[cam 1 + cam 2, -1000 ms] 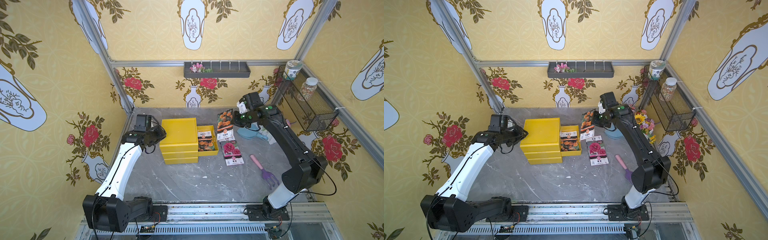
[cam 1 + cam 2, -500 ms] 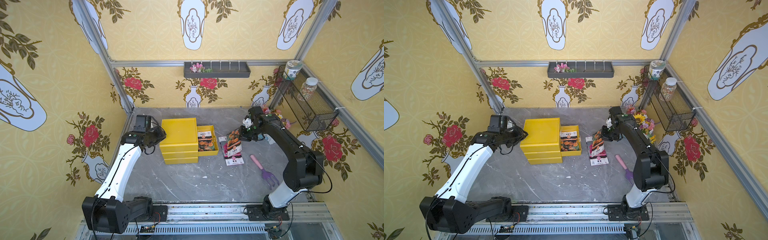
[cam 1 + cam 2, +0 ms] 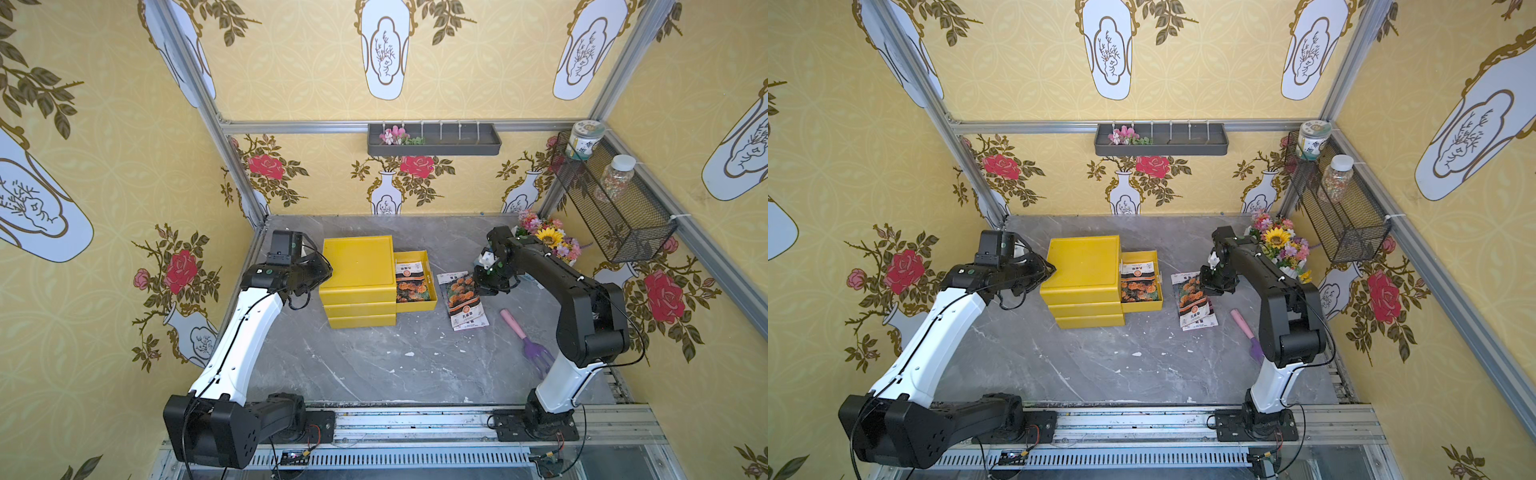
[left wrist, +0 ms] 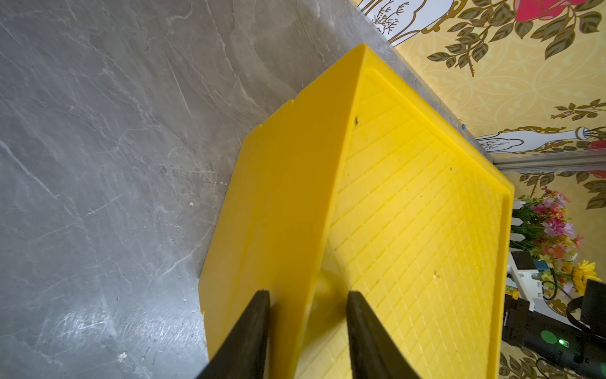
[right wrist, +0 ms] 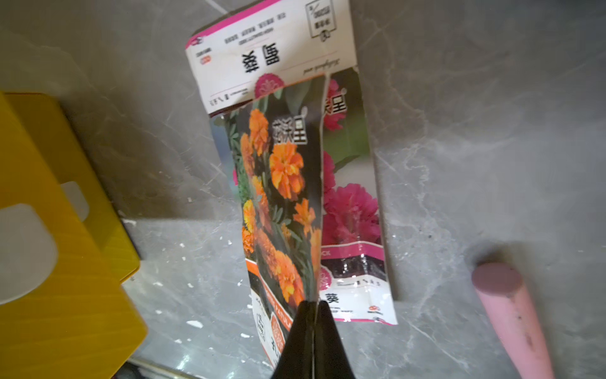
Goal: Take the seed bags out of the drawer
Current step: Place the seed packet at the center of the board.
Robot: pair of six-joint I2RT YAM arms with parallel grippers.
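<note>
Left gripper (image 4: 308, 293) clamps the yellow cabinet (image 4: 410, 213) while right gripper (image 5: 313, 303), pinching 1 orange-flower seed bag (image 5: 278, 183), sets it on the pink-flower seed bag (image 5: 352, 210); next: release, return to drawer (image 3: 417, 306).

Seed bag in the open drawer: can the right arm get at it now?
Probably yes, after a release. The drawer is pulled out toward the right arm, open on top, nothing over the seed bag. But its jaws are shut on an orange-flower bag, so that goes down first.
</note>
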